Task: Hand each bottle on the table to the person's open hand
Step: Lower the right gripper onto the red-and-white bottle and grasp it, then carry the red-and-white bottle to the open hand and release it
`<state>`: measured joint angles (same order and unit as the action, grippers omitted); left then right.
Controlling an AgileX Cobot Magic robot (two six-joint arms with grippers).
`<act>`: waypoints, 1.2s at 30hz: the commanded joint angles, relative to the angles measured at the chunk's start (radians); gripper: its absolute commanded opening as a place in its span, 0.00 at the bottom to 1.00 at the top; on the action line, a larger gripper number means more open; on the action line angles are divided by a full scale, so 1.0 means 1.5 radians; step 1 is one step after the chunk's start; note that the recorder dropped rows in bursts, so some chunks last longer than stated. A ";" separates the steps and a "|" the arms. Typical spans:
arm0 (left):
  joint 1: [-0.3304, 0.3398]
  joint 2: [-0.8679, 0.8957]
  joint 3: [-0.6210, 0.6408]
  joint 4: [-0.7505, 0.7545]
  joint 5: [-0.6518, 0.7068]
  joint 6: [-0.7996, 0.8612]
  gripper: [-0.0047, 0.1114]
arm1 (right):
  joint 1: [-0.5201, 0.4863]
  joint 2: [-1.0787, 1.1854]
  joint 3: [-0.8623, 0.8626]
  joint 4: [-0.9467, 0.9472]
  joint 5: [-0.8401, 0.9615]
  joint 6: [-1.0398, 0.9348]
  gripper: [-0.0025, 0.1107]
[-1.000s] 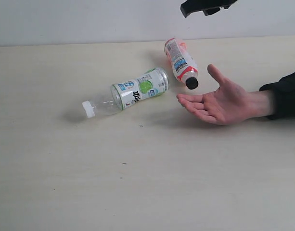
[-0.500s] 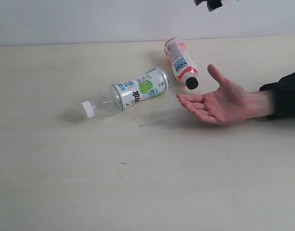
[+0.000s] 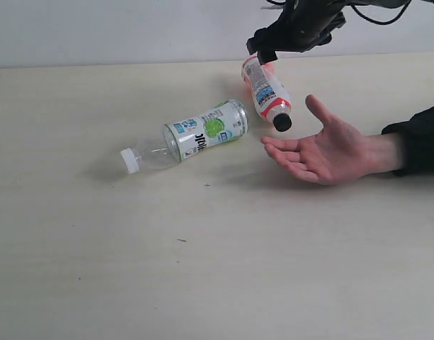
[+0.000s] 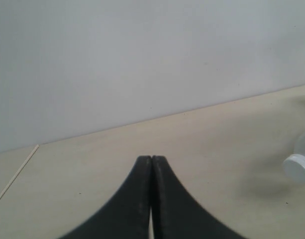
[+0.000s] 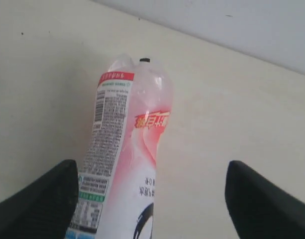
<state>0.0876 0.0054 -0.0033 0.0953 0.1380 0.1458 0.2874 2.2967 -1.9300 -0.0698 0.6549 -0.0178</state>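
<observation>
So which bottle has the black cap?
The red-orange-label bottle, the one lying on the table closest to the person's open hand. Its cap is black, while the lime-label bottle has a white cap.

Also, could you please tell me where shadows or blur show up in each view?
Exterior view: soft shadows beside the lime-label bottle and under the hand. Left wrist view: the left gripper looks soft-edged. Right wrist view: the red-orange-label bottle is sharp, the right gripper dark and blurred.
</observation>
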 commanded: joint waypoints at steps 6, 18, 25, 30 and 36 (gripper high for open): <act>-0.005 -0.004 0.002 0.000 -0.004 0.000 0.04 | -0.002 0.075 -0.071 0.007 -0.015 -0.004 0.70; -0.005 -0.004 0.002 0.000 -0.004 0.000 0.04 | -0.002 0.120 -0.096 0.038 0.033 0.001 0.70; -0.005 -0.004 0.002 0.000 -0.004 0.000 0.04 | -0.002 0.122 -0.096 0.047 0.047 0.000 0.70; -0.005 -0.004 0.002 0.000 -0.004 0.000 0.04 | -0.002 0.122 -0.096 0.047 0.054 0.001 0.70; -0.005 -0.004 0.002 0.000 -0.004 0.000 0.04 | -0.002 0.140 -0.096 0.047 0.062 0.002 0.69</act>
<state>0.0876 0.0054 -0.0033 0.0953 0.1380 0.1458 0.2874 2.4904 -2.0662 0.0000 0.7418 -0.0160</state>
